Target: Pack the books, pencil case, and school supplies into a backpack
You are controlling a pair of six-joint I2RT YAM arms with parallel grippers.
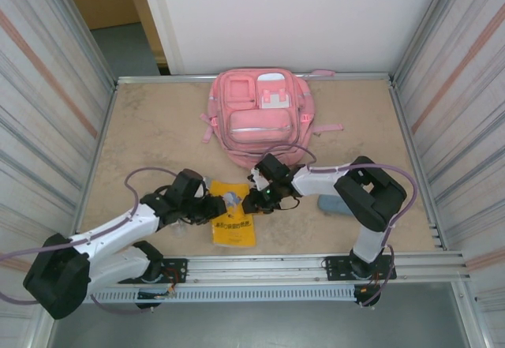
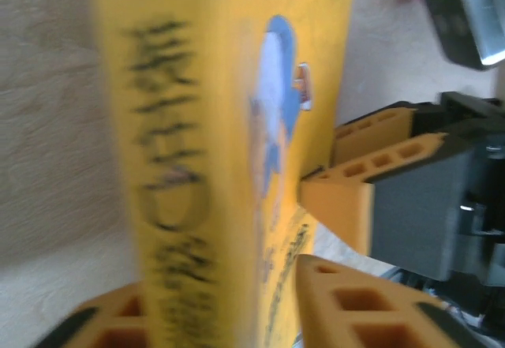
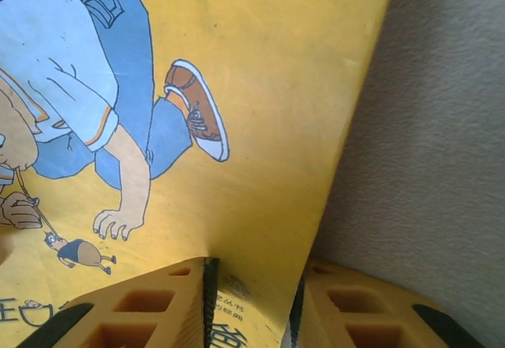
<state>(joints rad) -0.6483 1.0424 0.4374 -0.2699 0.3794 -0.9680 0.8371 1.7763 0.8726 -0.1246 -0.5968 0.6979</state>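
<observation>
The yellow booklet [image 1: 234, 226] lies low and centre in the top view, on the beige desk [image 1: 158, 127], its upper end between the two end effectors. The left end effector [image 1: 215, 206] meets it from the left. In the left wrist view its orange fingers [image 2: 355, 308] stand on either side of the blurred, steeply tilted cover, and I cannot tell whether they press it. The right end effector [image 1: 254, 202] comes in from the right with its fingers [image 3: 150, 308] parted, and the booklet's edge runs into the gap between them.

The pink backpack [image 1: 260, 115] sits at upper centre against the far wall. The right arm's white forearm lies across the desk to the right of the booklet. The blue-grey pencil case [image 1: 331, 203] lies right of centre, partly hidden by that arm. Ribbed metal walls [image 1: 47, 111] close both sides.
</observation>
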